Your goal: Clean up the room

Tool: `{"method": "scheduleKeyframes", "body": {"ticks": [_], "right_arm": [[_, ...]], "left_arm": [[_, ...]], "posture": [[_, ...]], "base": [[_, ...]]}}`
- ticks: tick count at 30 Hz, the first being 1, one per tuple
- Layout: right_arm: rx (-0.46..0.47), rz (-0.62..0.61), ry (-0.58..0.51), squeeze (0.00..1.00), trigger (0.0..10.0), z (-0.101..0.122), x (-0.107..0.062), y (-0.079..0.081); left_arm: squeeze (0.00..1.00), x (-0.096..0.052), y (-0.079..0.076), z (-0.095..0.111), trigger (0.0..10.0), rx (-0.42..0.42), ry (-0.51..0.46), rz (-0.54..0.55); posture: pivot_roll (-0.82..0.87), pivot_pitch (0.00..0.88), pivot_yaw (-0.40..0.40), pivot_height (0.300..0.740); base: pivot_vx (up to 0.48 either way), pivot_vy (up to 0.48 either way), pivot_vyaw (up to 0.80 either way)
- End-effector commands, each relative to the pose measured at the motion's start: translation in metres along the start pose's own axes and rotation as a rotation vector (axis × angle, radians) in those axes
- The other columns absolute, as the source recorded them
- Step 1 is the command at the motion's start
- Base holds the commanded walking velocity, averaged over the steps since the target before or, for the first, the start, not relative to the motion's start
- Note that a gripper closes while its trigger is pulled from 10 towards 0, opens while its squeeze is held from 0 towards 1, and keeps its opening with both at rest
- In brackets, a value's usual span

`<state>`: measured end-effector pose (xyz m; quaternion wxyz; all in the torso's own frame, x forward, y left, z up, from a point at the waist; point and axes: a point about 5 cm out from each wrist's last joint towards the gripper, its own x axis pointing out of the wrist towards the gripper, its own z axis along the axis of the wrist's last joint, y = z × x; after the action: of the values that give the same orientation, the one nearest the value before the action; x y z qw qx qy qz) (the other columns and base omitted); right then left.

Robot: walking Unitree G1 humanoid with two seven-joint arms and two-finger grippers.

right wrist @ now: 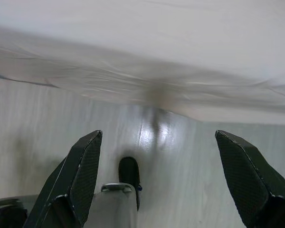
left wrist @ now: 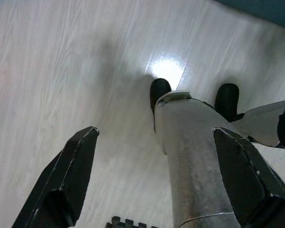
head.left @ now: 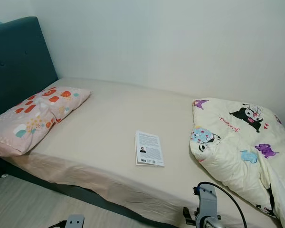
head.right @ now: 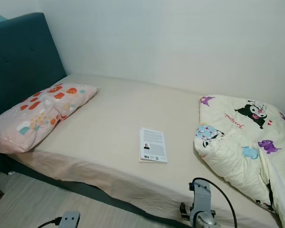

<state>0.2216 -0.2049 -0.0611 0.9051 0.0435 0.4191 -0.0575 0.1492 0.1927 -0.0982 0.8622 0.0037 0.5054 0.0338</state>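
Observation:
A white book [head.left: 148, 148] lies back cover up on the beige sheet of the bed [head.left: 109, 123], near the front edge. A pink patterned pillow [head.left: 35, 116] rests at the left by the teal headboard [head.left: 16, 61]. A cream cartoon-print quilt [head.left: 242, 147] is bunched at the bed's right end. My left gripper [left wrist: 154, 180] hangs open over the pale wood floor, with my own silver leg between its fingers in view. My right gripper [right wrist: 159, 183] is also open, pointing down at the floor beside the sheet's hanging edge. Both hold nothing.
My right arm [head.left: 206, 209] and left wrist [head.left: 75, 221] show at the bottom, in front of the bed. A white wall [head.left: 180, 42] runs behind the bed. Pale wood floor [head.left: 23, 204] lies between me and the bed frame.

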Motion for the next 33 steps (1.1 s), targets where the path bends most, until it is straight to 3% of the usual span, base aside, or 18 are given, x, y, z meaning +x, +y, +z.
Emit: {"method": "scheduleKeyframes", "body": {"ticks": [1,10,17,25,33], "right_arm": [[0.021,0.016,-0.028,0.0,10.0,0.006,0.001,0.004],[0.103,0.091,-0.097,0.0,10.0,0.02,0.002,0.013],[0.108,0.108,-0.103,0.0,10.0,0.021,0.002,0.015],[0.1,0.102,-0.095,0.0,10.0,0.019,0.002,0.013],[0.17,0.068,-0.108,0.0,10.0,0.027,0.002,0.003]], "left_arm": [[0.0,-0.001,0.008,-0.002,10.0,0.012,0.003,0.016],[0.0,-0.001,0.007,-0.002,10.0,0.015,0.001,0.013],[0.0,-0.001,0.006,-0.002,10.0,0.009,-0.002,0.011],[0.0,-0.001,0.007,-0.003,10.0,-0.01,0.003,0.023],[0.0,-0.001,0.007,-0.004,10.0,-0.005,0.009,0.026]], "posture": [[0.0,0.0,-0.019,0.74],[0.0,0.0,-0.012,0.74],[0.0,0.0,-0.014,0.74],[0.0,0.0,-0.014,0.74],[0.0,0.0,-0.013,0.731]], "base": [[0.409,0.0,0.0],[0.405,0.0,0.0],[0.391,0.0,0.0],[0.0,0.0,0.0],[0.0,0.0,0.0]]}}
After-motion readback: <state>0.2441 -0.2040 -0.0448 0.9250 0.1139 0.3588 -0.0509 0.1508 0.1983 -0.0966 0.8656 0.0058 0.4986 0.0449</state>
